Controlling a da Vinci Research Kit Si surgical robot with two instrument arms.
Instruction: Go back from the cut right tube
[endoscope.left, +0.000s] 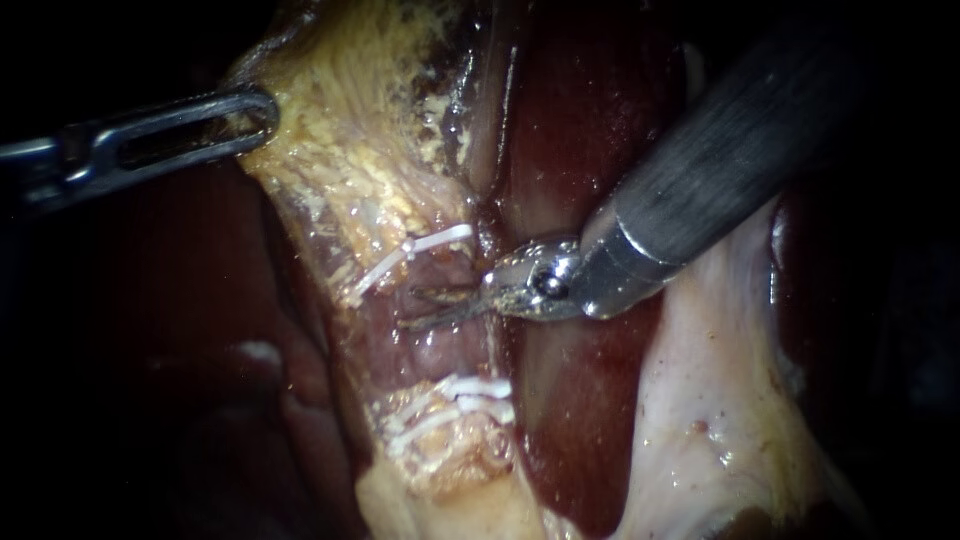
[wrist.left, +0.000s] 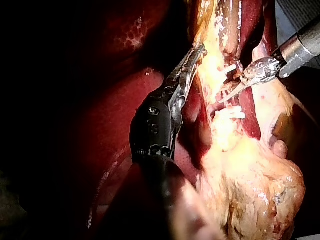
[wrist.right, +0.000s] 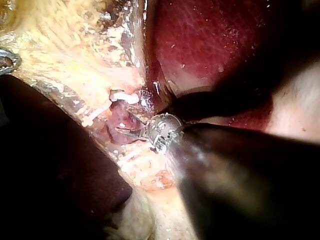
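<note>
At R instrument (endoscope.left: 410, 308) tip: clipped tube (endoscope.left: 422, 345)

Left instrument (endoscope.left: 255, 110): shaft cut off at the endoscope view's left edge. Right instrument (endoscope.left: 435, 305): shaft leaves at upper right; in the right wrist view its near shaft is blurred, covering tissue beneath. Liver (endoscope.left: 200, 300) edges lost in shadow.

Bright light pools on the liver (wrist.left: 115, 115); around the liver all is black, a grey patch (wrist.left: 300, 14) beyond.
</note>
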